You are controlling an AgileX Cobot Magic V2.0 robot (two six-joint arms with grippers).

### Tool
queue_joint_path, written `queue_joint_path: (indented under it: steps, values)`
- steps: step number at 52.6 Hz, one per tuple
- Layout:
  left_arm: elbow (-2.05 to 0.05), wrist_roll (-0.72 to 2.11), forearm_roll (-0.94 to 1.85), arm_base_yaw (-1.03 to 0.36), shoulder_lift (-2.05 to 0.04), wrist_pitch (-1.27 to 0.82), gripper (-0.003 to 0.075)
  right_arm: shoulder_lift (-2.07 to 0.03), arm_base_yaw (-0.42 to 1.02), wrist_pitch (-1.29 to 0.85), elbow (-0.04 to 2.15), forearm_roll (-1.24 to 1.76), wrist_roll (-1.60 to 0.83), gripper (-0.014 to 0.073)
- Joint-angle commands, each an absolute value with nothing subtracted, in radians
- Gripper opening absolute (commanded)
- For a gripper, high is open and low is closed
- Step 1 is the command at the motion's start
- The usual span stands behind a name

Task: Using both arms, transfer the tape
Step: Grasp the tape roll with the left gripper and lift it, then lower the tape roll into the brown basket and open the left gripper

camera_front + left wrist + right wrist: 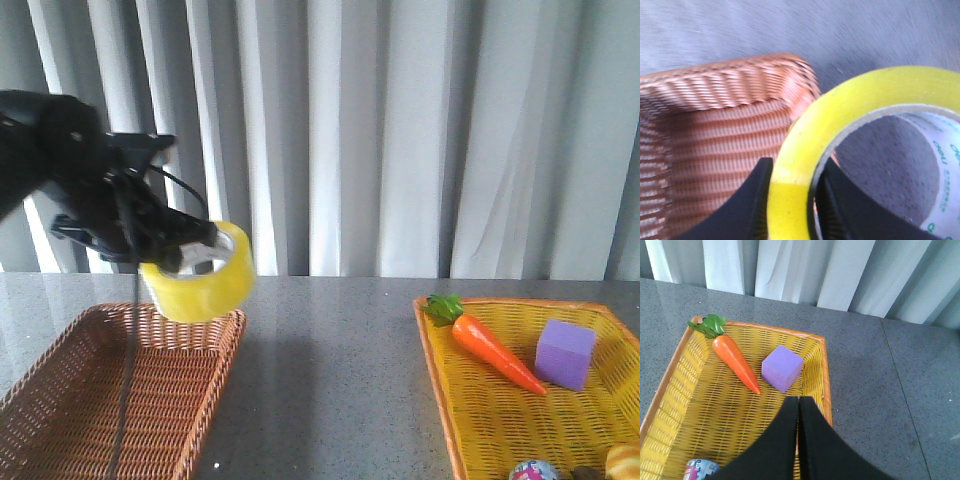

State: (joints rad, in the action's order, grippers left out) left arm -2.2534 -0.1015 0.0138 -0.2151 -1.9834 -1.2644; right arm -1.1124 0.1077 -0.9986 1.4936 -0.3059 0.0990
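Front view shows your left gripper (190,243) squeezing the tape (200,275) above the brown basket (120,385); your right gripper (798,405) is pressed closed, holding nothing.

The left arm (60,160) is raised above the brown basket's (110,390) far end, its claw (205,240) clamped on the tape (200,275), one finger (747,205) outside the ring and the other inside. The right claw (798,410) hangs over the yellow basket (680,390) near the purple cube (782,368), fingers pressed together, holding nothing.

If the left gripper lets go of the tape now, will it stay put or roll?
The tape is a round ring, so it would likely roll. It hangs over the brown basket's edge and might bounce outside. It looks stiff.
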Motion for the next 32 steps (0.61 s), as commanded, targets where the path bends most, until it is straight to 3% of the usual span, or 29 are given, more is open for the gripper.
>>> queue_joint_path:
  steps: [1,12,32]
  values:
    - [-2.285,-0.108,0.133,-0.115,-1.893,-1.201,0.0004,-1.096,0.1,-0.937,1.515,-0.333,0.097,-0.0008]
    - [-2.162,-0.072,0.226,0.005,-1.875,-1.166,0.001,-1.096,0.1,-0.937,1.515,-0.333,0.097,-0.0008]
    - [-1.835,-0.006,0.111,0.013,-1.876,-1.02,0.0022,-1.096,0.1,-0.937,1.515,-0.333,0.097,-0.0008]
